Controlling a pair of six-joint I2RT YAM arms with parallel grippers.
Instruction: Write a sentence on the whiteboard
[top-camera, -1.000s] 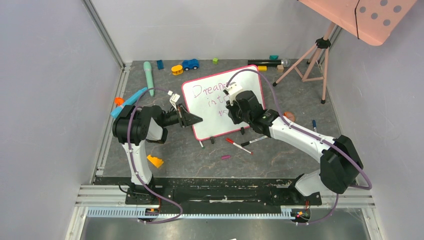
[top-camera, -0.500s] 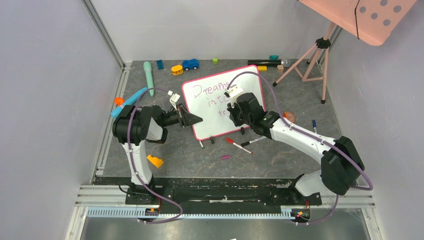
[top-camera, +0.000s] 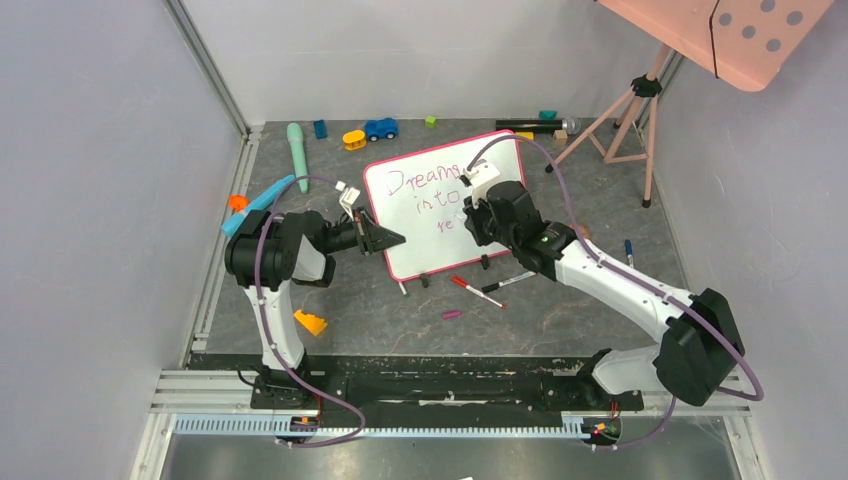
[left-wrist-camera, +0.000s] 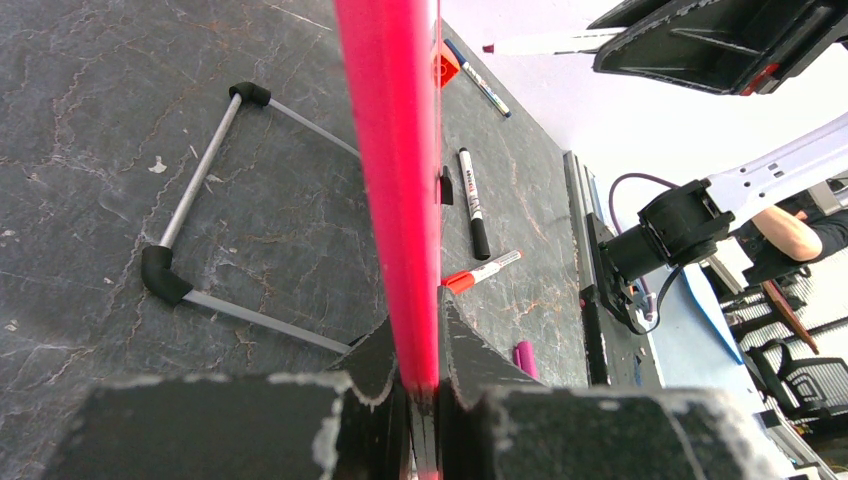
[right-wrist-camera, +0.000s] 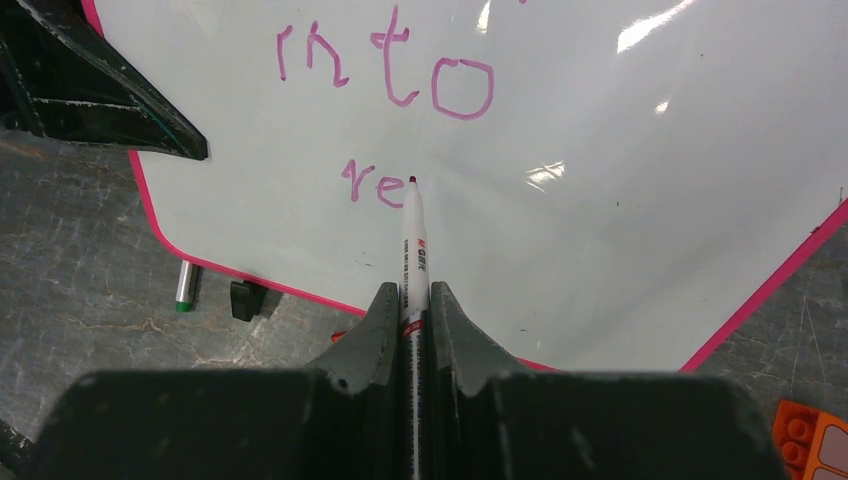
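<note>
Whiteboard (top-camera: 415, 250) sits mid-worktop (top-camera: 560, 320), propped at a tilt, pink frame all round. Left gripper (left-wrist-camera: 416, 340) is clamped narrow on the whiteboard's left frame edge, one finger on each face. Right gripper (right-wrist-camera: 410, 292) is over the whiteboard's lower right part, closed tight on a white marker (right-wrist-camera: 413, 235) that points at the board face. The marker tip is on the third line, just right of the "e", and looks just off the board. The sentence (right-wrist-camera: 385, 65) is in purple, in the upper and middle part of the whiteboard: top line starts "Dream", with its end hidden behind the right wrist in the top view, second line "into", third line only "re". Two black clip feet sit at the whiteboard's bottom edge, with a green-capped marker (right-wrist-camera: 184, 284) just beside one, off the bottom-left corner. A red-capped marker (top-camera: 475, 291) and a black-capped marker (top-camera: 508, 281) lie on the worktop near the bottom edge. A purple cap (top-camera: 452, 314) lies a bit further out on that side. A grey wire stand (left-wrist-camera: 200, 190) with black elbows lies behind the whiteboard. A blue toy car (top-camera: 380, 128) is beyond the top edge, well apart.
</note>
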